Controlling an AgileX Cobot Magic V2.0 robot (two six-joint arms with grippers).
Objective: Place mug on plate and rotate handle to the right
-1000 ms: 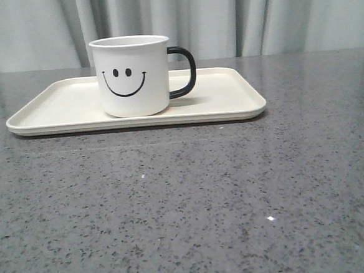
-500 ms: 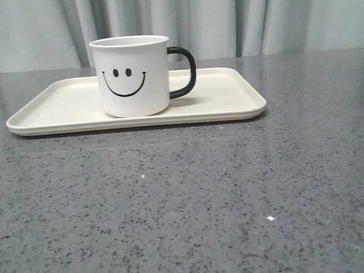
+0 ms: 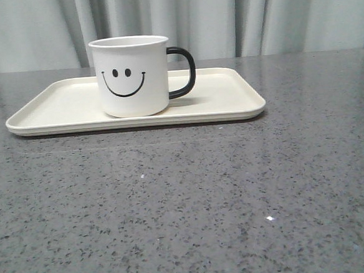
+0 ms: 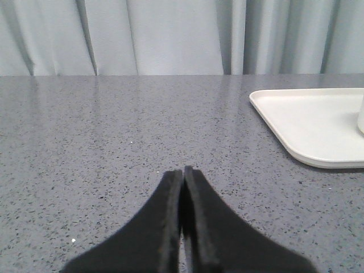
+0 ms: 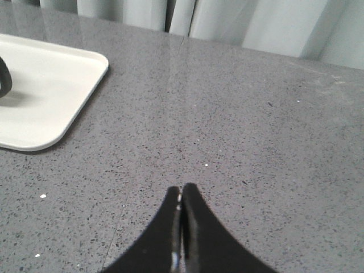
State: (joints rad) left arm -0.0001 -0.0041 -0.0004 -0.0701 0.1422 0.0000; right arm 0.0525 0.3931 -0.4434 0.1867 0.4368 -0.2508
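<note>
Left hand (image 4: 182, 170) pressed together | right hand (image 5: 181, 187) likewise | mug (image 3: 131, 76), plate (image 3: 229, 102) unmoved

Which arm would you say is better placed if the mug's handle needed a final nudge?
Probably the right: the handle already points right, nearest the right gripper. The left gripper is beyond the plate's far end. Both are shut and clear.

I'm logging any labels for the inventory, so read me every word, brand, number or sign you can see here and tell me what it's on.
There is no readable text, brand or number in any view.
The only marking is a black smiley face, two eyes and a curved mouth, printed on the side of the white mug.
The plate, table and curtain are unmarked.
</note>
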